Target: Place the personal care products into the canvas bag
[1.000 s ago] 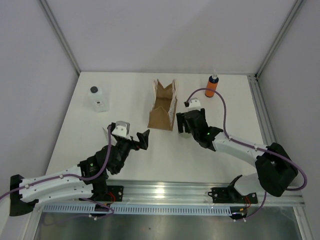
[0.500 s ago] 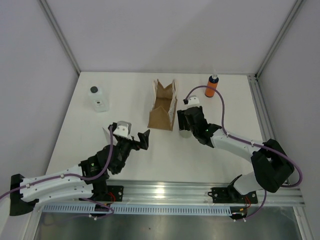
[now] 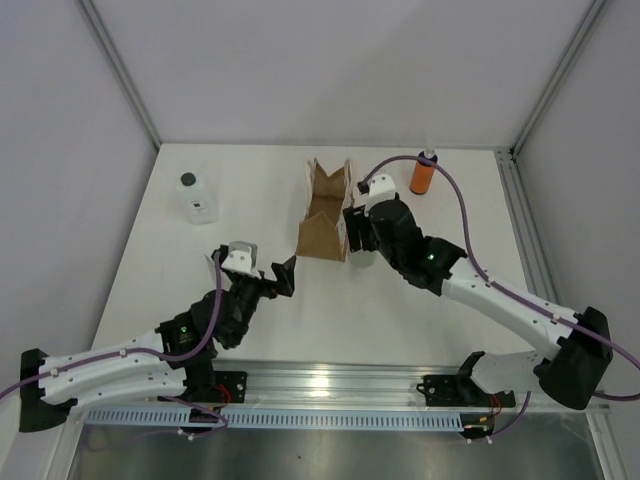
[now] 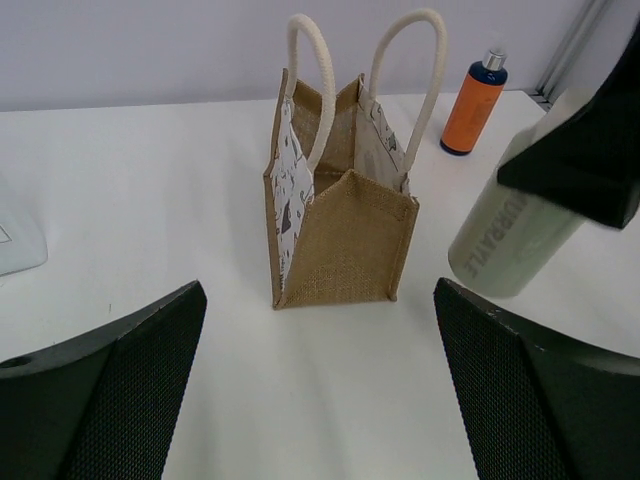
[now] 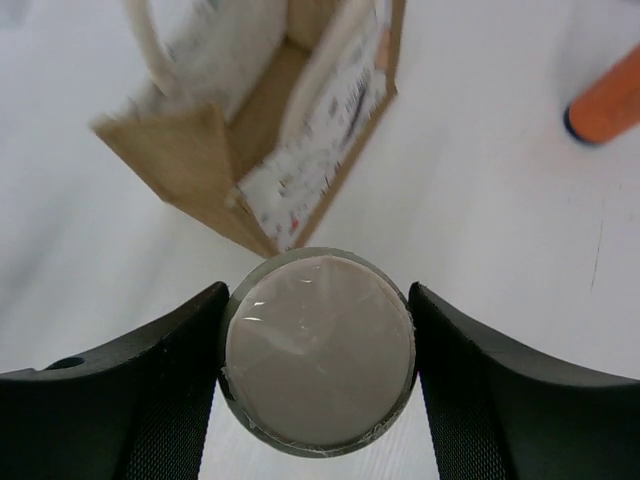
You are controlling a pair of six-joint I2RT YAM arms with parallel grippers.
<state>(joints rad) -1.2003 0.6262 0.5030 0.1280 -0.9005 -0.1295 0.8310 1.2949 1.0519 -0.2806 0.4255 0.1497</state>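
Note:
The canvas bag (image 3: 325, 212) stands upright and open at the table's middle; it also shows in the left wrist view (image 4: 340, 215) and the right wrist view (image 5: 260, 130). My right gripper (image 3: 357, 228) is shut on the cream-white bottle (image 5: 318, 350), holding it tilted just right of the bag (image 4: 510, 230). The orange bottle (image 3: 423, 173) stands at the back right. The clear squarish bottle (image 3: 197, 198) stands at the back left. My left gripper (image 3: 280, 275) is open and empty, in front of the bag (image 4: 320, 400).
Grey walls with metal posts enclose the table on three sides. A metal rail (image 3: 330, 385) with the arm bases runs along the near edge.
My right gripper has moved back and left with the cream-white bottle, up close to the bag's right side. The left arm has barely moved.

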